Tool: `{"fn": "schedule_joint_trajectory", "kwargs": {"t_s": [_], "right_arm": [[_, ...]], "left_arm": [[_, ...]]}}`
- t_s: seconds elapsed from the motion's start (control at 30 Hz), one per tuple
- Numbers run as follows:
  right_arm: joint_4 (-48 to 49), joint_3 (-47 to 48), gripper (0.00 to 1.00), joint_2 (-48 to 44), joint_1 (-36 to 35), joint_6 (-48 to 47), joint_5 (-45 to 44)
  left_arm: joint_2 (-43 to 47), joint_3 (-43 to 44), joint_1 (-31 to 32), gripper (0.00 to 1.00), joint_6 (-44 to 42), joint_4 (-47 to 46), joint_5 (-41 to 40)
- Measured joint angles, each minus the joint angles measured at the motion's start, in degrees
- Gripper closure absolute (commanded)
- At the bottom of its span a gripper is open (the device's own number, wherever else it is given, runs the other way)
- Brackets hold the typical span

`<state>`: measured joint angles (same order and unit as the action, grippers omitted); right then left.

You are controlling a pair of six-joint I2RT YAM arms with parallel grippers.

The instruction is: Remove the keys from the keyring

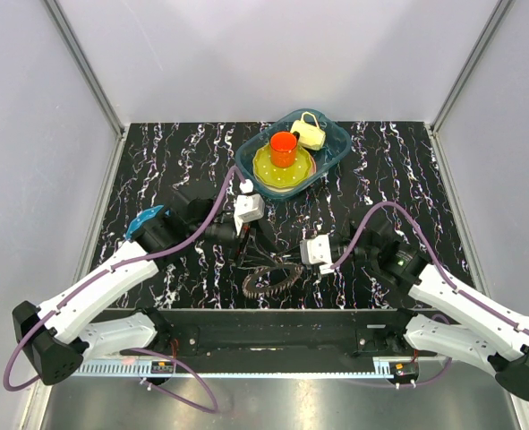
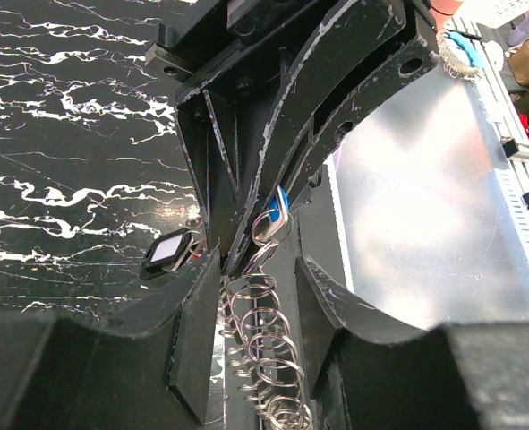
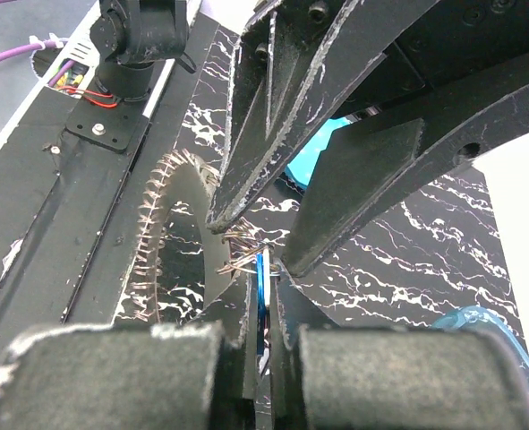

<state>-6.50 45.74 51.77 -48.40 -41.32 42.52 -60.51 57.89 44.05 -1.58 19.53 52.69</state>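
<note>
The keyring [image 1: 251,288] lies near the table's front edge, a curved grey-brown band fringed with small metal wire coils. My right gripper [image 1: 291,260] reaches in from the right. In the right wrist view it [image 3: 264,279] is shut on a thin blue-headed key [image 3: 260,285] that hangs on the ring wire. My left gripper [image 1: 243,249] points down at the same spot. In the left wrist view it [image 2: 257,269] is open, with a row of metal ring coils [image 2: 266,345] between its fingers. The blue key head [image 2: 277,210] shows in the right gripper's tips.
A teal tray [image 1: 334,154] at the back holds a yellow plate [image 1: 262,168], an orange cup [image 1: 283,148] and a pale yellow jug [image 1: 311,133]. A blue object [image 1: 146,220] lies at the left. A small black square tag [image 2: 170,251] sits by the ring. The black front rail [image 1: 264,336] is close.
</note>
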Motion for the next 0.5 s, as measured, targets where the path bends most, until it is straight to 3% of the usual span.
{"fn": "schedule_joint_trajectory", "kwargs": {"t_s": [0.5], "right_arm": [[-1.99, 0.13, 1.0, 0.98, -0.17, -2.69, -7.72]], "left_arm": [[0.17, 0.15, 0.35, 0.59, 0.11, 0.7, 0.31]]}}
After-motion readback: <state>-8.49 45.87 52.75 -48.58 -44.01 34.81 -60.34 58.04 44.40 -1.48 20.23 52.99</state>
